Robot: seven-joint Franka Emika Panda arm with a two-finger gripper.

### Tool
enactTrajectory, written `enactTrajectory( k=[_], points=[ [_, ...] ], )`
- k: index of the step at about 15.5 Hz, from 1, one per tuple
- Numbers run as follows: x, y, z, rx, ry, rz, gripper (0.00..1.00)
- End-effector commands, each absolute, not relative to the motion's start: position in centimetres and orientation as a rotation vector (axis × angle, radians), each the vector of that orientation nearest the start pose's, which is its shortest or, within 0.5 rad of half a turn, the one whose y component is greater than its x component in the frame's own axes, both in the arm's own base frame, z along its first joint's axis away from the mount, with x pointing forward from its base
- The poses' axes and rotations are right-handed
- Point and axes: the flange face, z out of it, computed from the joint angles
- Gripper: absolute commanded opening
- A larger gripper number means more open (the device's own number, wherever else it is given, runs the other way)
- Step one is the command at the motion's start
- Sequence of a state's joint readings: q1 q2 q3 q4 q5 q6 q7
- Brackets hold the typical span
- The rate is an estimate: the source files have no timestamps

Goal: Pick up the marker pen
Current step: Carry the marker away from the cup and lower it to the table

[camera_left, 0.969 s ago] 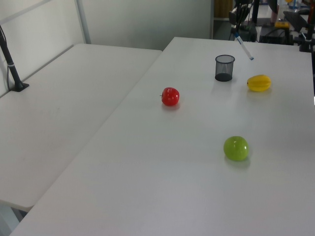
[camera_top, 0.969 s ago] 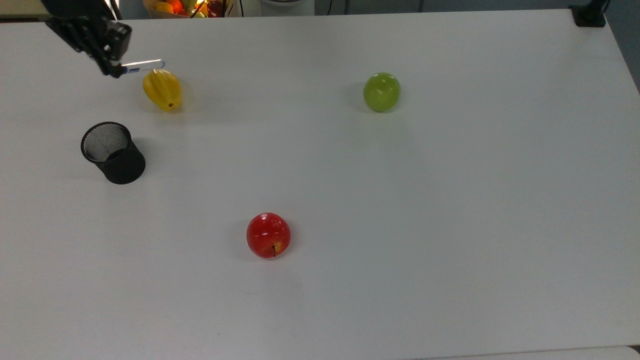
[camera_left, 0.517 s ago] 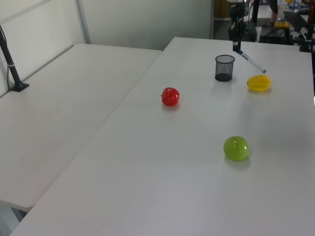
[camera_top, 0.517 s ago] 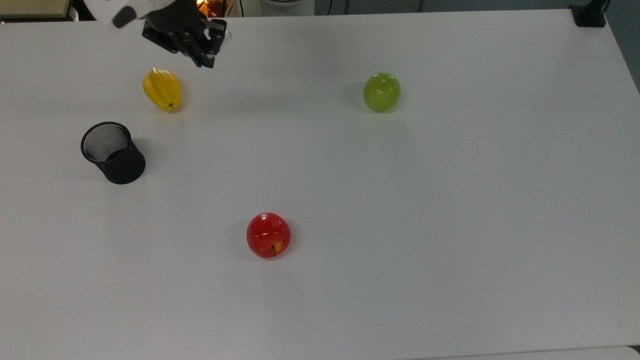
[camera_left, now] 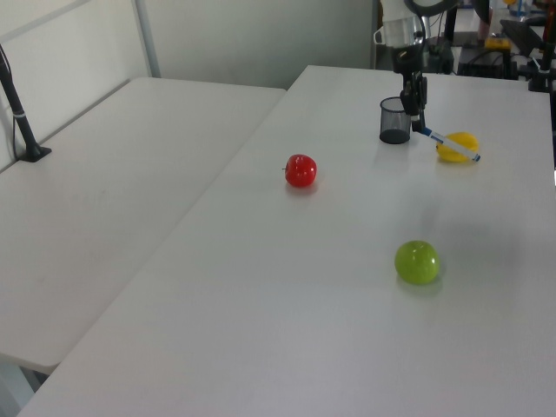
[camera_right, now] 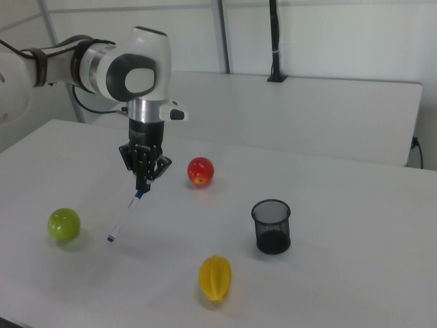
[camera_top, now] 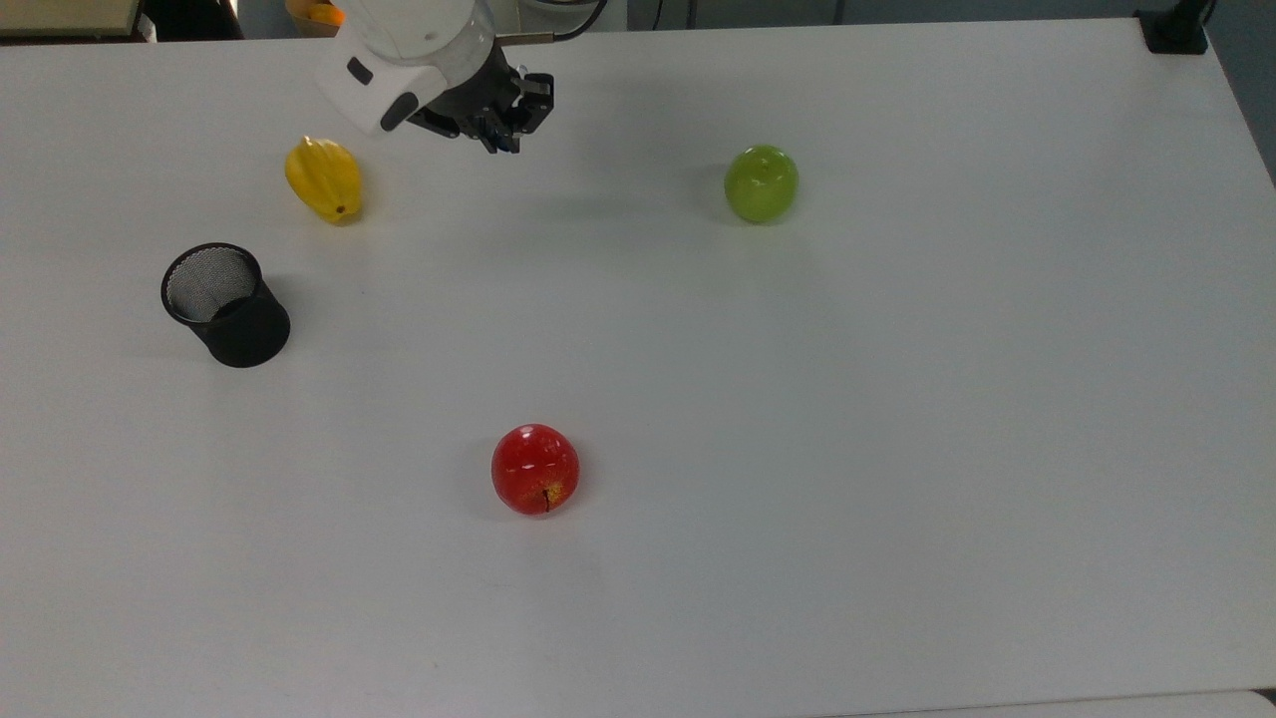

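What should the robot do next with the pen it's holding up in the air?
Probably just keep its grip and carry the marker pen steadily. The gripper is shut on the pen's blue-capped end, and the pen hangs slanting down, off the table. It looks already taken, so letting go would likely drop it between the green apple and the yellow fruit.

I can't read any text, label, brand, number or sign from here. The blue mark on the marker pen is too small for me to make out as lettering.
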State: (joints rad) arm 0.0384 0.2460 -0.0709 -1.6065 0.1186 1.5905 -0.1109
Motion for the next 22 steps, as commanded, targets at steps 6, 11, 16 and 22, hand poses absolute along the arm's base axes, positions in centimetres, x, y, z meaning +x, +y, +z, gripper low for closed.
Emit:
enactTrajectory(
  k=[6,11,16,22],
  points=[
    [62.1,3.0,39.8,-2.993,-0.18,0.5,0.08],
    [63.0,4.2,37.3,-3.009,-0.185,0.487,0.11],
    [63.7,5.1,34.7,-3.051,-0.2,0.493,0.17],
    [64.3,6.2,32.5,-3.097,-0.178,0.474,0.23]
  ],
)
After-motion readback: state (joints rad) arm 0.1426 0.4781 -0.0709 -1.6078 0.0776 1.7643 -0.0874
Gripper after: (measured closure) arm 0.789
